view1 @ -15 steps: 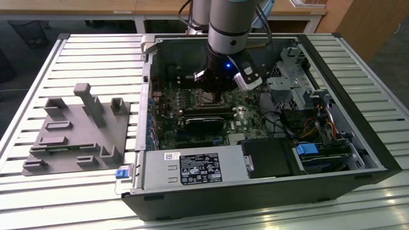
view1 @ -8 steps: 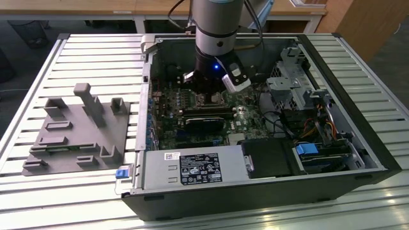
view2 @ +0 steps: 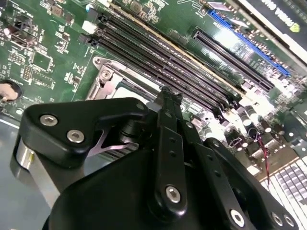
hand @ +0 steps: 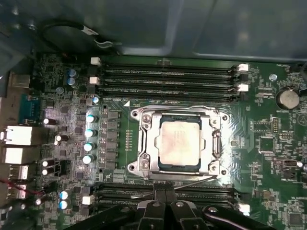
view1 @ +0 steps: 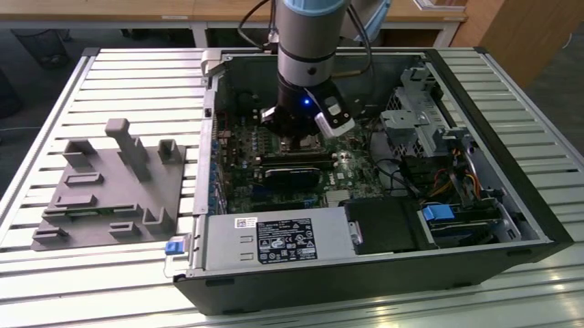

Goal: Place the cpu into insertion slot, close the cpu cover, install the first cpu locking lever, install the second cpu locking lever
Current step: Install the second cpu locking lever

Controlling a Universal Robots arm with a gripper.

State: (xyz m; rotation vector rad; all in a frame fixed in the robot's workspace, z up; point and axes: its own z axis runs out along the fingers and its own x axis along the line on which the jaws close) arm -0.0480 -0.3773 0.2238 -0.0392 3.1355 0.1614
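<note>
My gripper [hand: 160,203] sits low in the centre of the first wrist view, its black fingers pressed together with nothing between them that I can see; in the second wrist view the same closed fingers [view2: 165,103] reach a narrow tip just beside the socket's metal frame. In the exterior view the arm hangs inside the open computer case [view1: 511,205], upper middle of the frame, with the tool down over the green motherboard [view1: 239,184].

Just above the fingertips in the first wrist view is the cpu [hand: 178,142], silvery and square, already lying flat in the insertion slot [hand: 159,164] in the middle of the frame. The cpu cover [hand: 149,143] lies down around it, the chip showing through its window, so I judge those two steps done.

A thin locking lever [hand: 194,181] runs at a slant along the lower edge of the socket, close to my fingertips; it looks not yet hooked down, though I cannot be sure. The second lever I cannot make out clearly. So the levers are what I judge to be left.

Long black memory slots [hand: 168,76] lie above the socket.
</note>
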